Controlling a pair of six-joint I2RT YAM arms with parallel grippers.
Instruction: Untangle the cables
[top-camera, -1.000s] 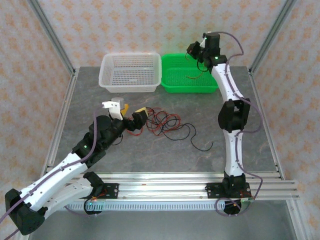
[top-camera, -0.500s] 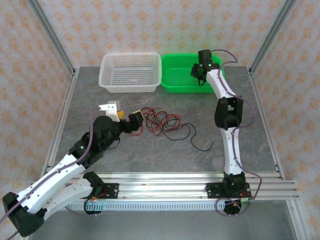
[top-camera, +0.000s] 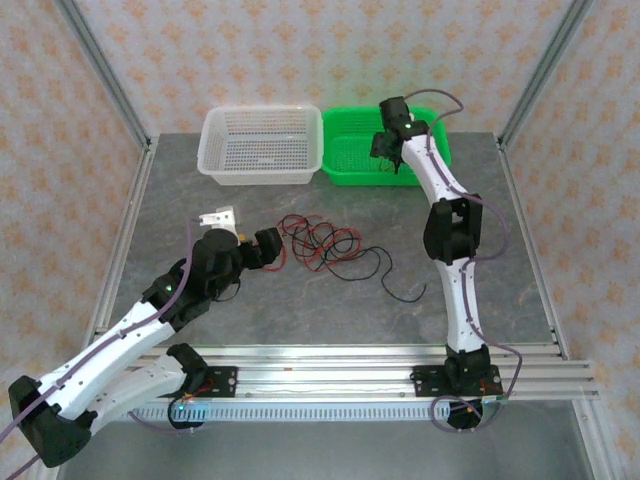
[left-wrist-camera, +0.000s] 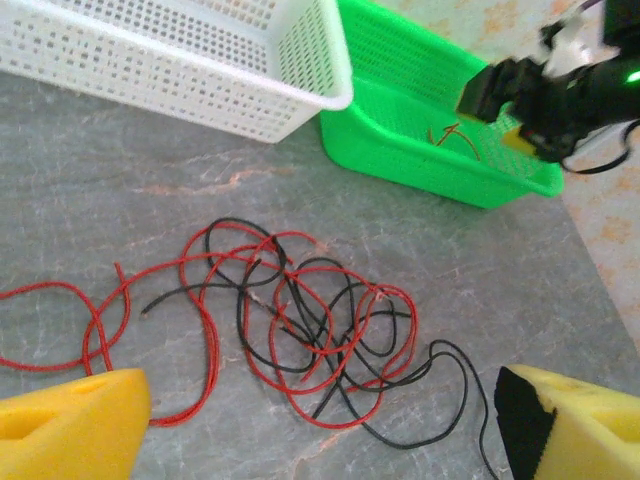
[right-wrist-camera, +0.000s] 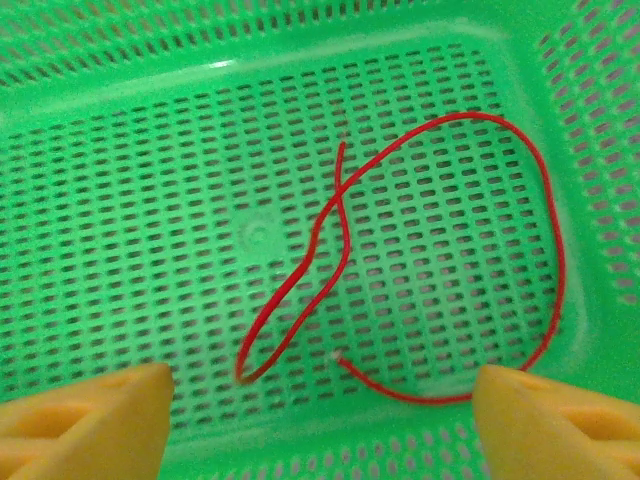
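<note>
Right gripper (right-wrist-camera: 320, 400): spread wide over red wire (right-wrist-camera: 465, 116) in green basket (right-wrist-camera: 120, 200).
Left gripper (left-wrist-camera: 320, 410): spread, lower frame, facing tangle (left-wrist-camera: 310, 320).
Risk: pinching crossed strands could tighten the knot.

Bare table (top-camera: 300, 320) lies free on the near side of the cables (top-camera: 325, 245). 2 baskets wall the back, white basket (top-camera: 262, 150) beside green basket (top-camera: 345, 172). Right arm (top-camera: 455, 230) blocks the right side, right gripper (right-wrist-camera: 320, 420) low over the green floor. Left gripper (left-wrist-camera: 320, 425) crowds the tangle's left, jaws wide.
</note>
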